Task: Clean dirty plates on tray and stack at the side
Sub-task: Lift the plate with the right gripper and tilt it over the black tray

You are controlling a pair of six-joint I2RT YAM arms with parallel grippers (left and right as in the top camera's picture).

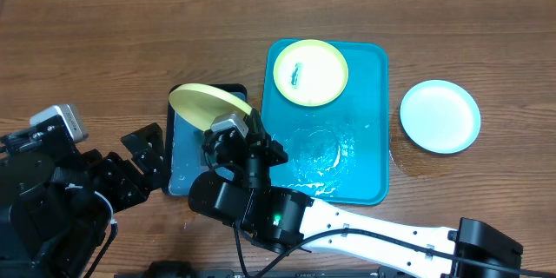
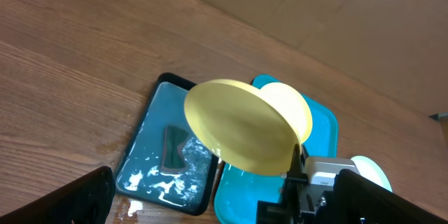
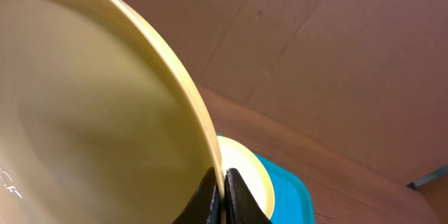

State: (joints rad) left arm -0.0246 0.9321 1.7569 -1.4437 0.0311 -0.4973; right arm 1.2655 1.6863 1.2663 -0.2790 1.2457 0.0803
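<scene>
R claw (image 3: 225,187) black. Held plate (image 2: 241,126) pale yellow, plain. Just right of claw: tray (image 1: 369,122), bright teal. Ahead-right of claw: lime-rim plate (image 1: 311,71), white centre w/ dark blue-green smear (image 1: 296,74). Far right: teal-rim plate (image 1: 440,115), white centre. Below/left of claw: small tray (image 2: 154,122), black edge, blue-grey mat, white flecks. Table (image 1: 104,52) brown wood grain.

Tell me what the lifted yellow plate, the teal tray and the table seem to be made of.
The held plate looks like plastic or melamine: pale yellow, smooth, soft sheen, thin even rim. The teal tray looks like moulded plastic: glossy, rounded corners, water glinting on it. The table is wood or wood-look laminate, with brown grain lines; which cannot be told.
</scene>
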